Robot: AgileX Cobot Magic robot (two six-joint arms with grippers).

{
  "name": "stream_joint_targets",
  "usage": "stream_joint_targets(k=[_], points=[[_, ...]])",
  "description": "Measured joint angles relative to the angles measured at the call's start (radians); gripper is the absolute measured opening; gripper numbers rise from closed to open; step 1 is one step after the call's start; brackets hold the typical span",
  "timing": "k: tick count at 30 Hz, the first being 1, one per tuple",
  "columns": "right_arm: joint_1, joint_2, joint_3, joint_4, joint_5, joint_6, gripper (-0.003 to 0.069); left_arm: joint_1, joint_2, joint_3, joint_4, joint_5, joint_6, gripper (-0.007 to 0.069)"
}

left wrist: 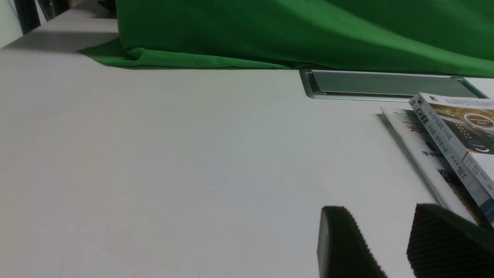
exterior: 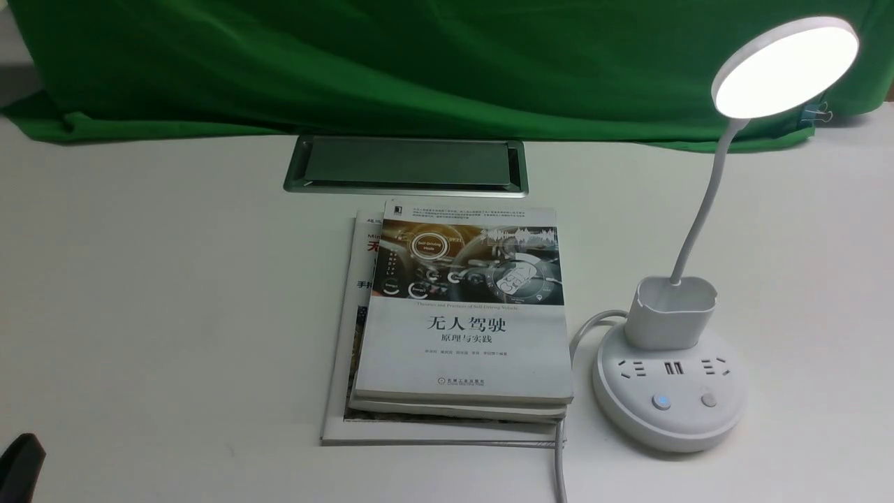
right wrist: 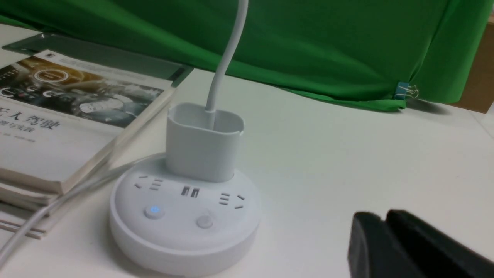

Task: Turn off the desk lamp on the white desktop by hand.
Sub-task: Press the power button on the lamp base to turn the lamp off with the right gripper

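Note:
The desk lamp (exterior: pixel 669 398) stands at the right of the white desktop (exterior: pixel 140 279). Its disc head (exterior: pixel 786 66) glows bright on a thin neck rising from a cup holder (exterior: pixel 670 311). On the round base, the left button (right wrist: pixel 154 210) shows a blue light and the right button (right wrist: pixel 204 222) is unlit. My right gripper (right wrist: pixel 384 216) is shut and empty, low over the desktop to the right of the base, apart from it. My left gripper (left wrist: pixel 380 210) is open with nothing between its fingers, far to the left of the lamp, well left of the books.
A stack of books (exterior: pixel 461 314) lies mid-desk, left of the lamp. The lamp's white cable (exterior: pixel 559 461) runs along the books' right edge toward me. A grey metal hatch (exterior: pixel 405 164) sits behind the books, and a green cloth (exterior: pixel 419 63) covers the back.

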Motion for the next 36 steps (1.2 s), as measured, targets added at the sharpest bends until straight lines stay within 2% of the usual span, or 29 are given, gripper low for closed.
stream_joint_targets(k=[17,20,25,27,30,32,33,36], points=[[0.0,0.0,0.0,0.001,-0.018,0.003,0.0061,0.0,0.0,0.0,0.0,0.0,0.0,0.0242],[0.0,0.0,0.0,0.048,-0.106,0.11,0.0061,0.0,0.0,0.0,0.0,0.0,0.0,0.0242],[0.0,0.0,0.0,0.086,-0.223,0.485,0.0061,0.0,0.0,0.0,0.0,0.0,0.0,0.0242],[0.0,0.0,0.0,0.086,-0.27,0.551,0.0061,0.0,0.0,0.0,0.0,0.0,0.0,0.0242],[0.0,0.0,0.0,0.086,-0.303,0.586,0.0061,0.0,0.0,0.0,0.0,0.0,0.0,0.0242],[0.006,0.006,-0.028,0.086,-0.252,0.596,0.0061,0.0,0.0,0.0,0.0,0.0,0.0,0.0242],[0.017,0.038,-0.087,0.086,-0.174,0.575,0.0062,0.0,0.0,0.0,0.0,0.0,0.0,0.0242],[0.052,0.184,-0.289,0.086,0.037,0.43,0.0061,0.0,0.0,0.0,0.0,0.0,0.0,0.0242]])
